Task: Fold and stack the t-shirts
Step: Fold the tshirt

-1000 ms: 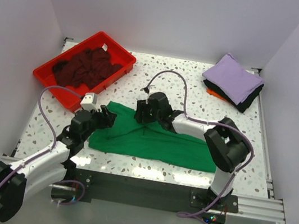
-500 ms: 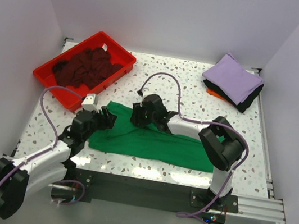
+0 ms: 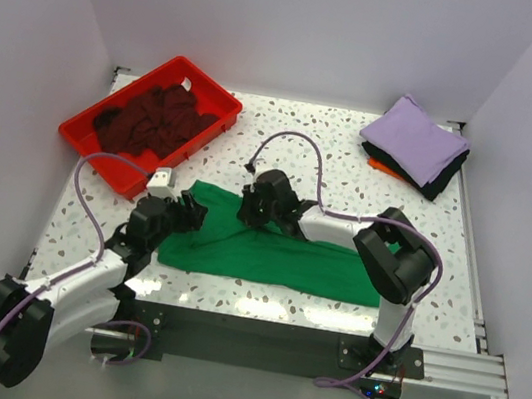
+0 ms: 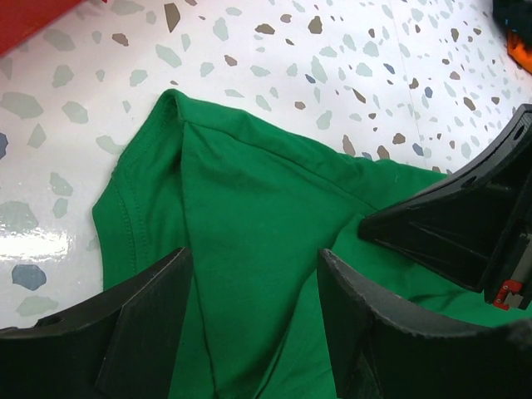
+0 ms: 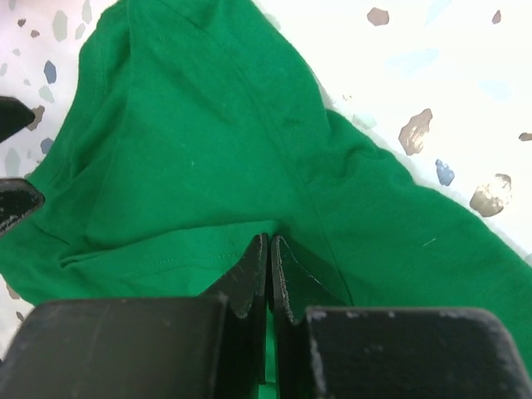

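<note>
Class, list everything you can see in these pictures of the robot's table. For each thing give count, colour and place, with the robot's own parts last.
green t-shirt: one, bright green, lying across the table's near middle
maroon t-shirt: count unclear, dark maroon, crumpled in the tray
red tray: one, red, far left
folded t-shirts: one stack, lavender on top of black and orange, far right corner
table: one, white with speckles, under everything
cables: two, purple, one along each arm
left tool: one, black, open over the green t-shirt's left end
right tool: one, black, shut on a fold inside the green t-shirt's far edge
</note>
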`<control>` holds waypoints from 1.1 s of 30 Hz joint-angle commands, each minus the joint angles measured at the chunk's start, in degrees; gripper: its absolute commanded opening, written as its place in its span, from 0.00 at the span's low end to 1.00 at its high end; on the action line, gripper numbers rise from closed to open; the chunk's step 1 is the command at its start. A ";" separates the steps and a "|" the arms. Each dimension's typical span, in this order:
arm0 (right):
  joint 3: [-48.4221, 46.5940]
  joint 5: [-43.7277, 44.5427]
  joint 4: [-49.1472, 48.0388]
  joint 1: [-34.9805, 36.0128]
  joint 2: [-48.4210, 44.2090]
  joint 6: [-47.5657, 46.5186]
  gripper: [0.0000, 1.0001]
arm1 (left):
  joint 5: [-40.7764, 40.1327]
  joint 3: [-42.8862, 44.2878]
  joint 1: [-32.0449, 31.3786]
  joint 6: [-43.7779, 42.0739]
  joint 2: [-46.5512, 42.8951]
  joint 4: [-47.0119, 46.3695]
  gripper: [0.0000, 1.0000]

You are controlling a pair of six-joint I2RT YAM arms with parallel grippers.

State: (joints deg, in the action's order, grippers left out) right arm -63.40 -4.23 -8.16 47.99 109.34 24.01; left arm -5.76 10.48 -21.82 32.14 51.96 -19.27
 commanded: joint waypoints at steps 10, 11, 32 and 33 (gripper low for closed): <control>9.24 -5.09 -8.36 0.44 -7.03 -2.65 0.00 | -0.30 -0.11 -0.15 -1.20 2.00 -4.02 0.66; 9.60 -5.61 -8.71 0.44 -7.12 -2.83 0.01 | -0.22 -0.11 -0.15 -1.20 2.26 -4.11 0.66; 21.56 -3.86 -8.54 1.76 -20.47 -5.02 0.38 | -1.09 0.59 -0.15 -1.64 3.32 -3.32 0.66; 22.00 -3.68 -8.27 1.67 -21.87 -5.29 0.39 | -1.27 0.59 -0.15 -1.73 3.32 -3.15 0.66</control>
State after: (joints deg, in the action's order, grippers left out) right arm -42.44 -9.69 -15.25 49.43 91.44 20.58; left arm -5.82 10.48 -21.82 31.88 55.33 -20.08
